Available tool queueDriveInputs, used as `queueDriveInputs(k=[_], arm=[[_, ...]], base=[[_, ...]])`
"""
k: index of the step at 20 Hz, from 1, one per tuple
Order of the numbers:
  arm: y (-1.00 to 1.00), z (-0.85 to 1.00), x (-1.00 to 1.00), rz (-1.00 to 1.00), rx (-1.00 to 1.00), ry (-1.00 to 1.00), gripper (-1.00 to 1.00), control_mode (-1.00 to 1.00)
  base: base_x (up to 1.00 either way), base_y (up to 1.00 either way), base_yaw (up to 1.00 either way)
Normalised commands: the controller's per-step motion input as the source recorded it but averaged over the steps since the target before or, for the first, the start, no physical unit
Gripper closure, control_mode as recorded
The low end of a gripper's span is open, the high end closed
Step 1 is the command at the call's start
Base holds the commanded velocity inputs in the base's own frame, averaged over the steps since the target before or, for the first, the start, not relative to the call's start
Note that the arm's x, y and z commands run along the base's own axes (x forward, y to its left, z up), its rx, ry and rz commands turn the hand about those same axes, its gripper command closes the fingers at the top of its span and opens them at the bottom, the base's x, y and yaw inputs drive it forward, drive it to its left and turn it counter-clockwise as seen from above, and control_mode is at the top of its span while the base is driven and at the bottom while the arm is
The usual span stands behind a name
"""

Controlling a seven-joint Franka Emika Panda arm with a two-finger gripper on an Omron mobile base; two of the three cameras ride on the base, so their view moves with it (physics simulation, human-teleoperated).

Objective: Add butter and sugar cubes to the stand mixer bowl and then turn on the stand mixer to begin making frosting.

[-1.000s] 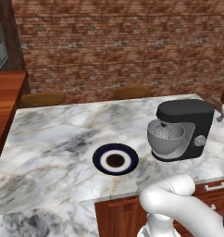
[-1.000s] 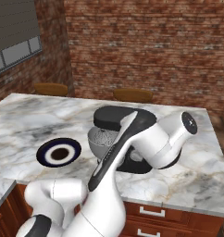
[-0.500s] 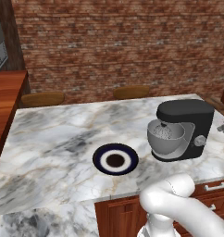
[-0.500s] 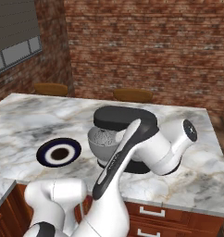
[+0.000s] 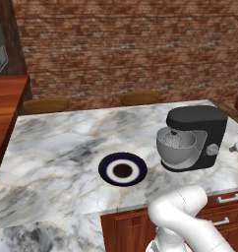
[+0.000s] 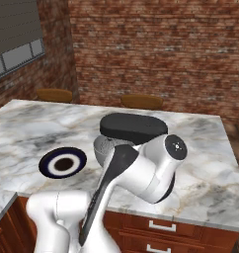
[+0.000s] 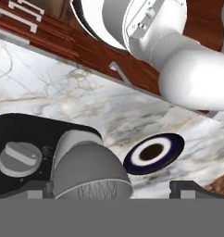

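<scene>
The black stand mixer (image 5: 197, 129) stands on the marble counter at the right, with its grey metal bowl (image 5: 177, 148) under the head and the silver knob (image 5: 213, 150) on its side. A pale speckled patch shows inside the bowl; butter and sugar cubes are hidden from me. In the hand view my gripper (image 7: 114, 190) is open with nothing between its fingertips (image 7: 40, 190). It hangs beside the mixer, facing the knob (image 7: 19, 159) and the bowl (image 7: 90, 171). A white piece of my hand (image 5: 237, 146) shows right of the mixer.
A dark-blue-rimmed plate (image 5: 122, 170) with a white ring lies on the counter left of the mixer, with nothing on it. My white arm (image 6: 141, 170) crosses in front of the mixer (image 6: 134, 127). Wooden drawers (image 5: 224, 206) run below the counter edge. Two stools (image 5: 139, 97) stand behind.
My hand has dropped lower at the right side of the mixer, level with the knob. The arm has moved down and left in the right base view, uncovering the mixer's head. The jaws stayed open.
</scene>
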Motion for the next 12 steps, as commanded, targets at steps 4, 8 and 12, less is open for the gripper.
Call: queueDriveInputs(k=[4, 8, 12], arm=[[0.01, -0.52, -0.31, 0.17, -0.32, -0.5, -1.0, -1.0], [-0.06, -0.5, -0.02, 0.19, -0.25, -0.57, -1.0, -1.0], [-0.27, -0.44, 0.07, 0.29, -0.24, -0.48, -1.0, -1.0]], base=[[0.0, 0.0, 0.0], [0.0, 0.0, 0.0], [0.0, 0.0, 0.0]])
